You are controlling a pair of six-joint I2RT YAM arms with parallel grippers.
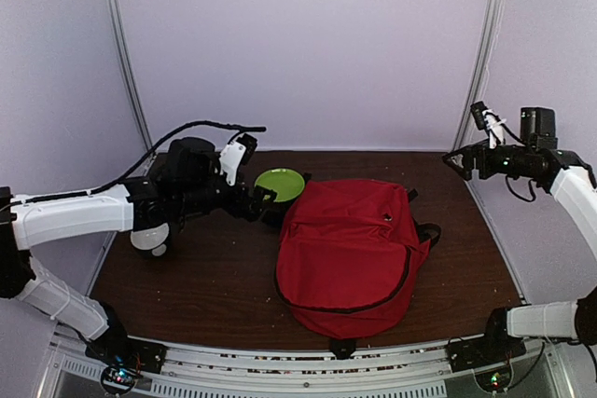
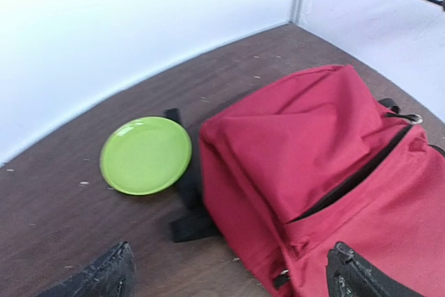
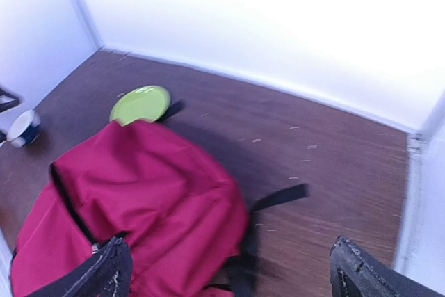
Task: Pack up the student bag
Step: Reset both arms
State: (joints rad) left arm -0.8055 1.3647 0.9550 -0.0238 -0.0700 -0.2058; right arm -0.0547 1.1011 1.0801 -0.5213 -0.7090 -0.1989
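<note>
Red bag mid-table, both grippers wide and empty, left arm closer.

The large red fabric backpack with black zips and straps lies flat at centre to lower right of the top view. Its long axis runs roughly top-to-bottom of the frame, slightly tilted. The left gripper has its jaws spread wide, holds nothing, and sits just beside the bag's upper-left corner, with the bag to its right. The right gripper is also spread wide and empty, raised at upper right, well apart from the bag. A round lime-green plastic plate is near the bag's upper-left edge. A small white-and-blue bowl sits at the left. My read: the left arm is better placed for the opening.
</note>
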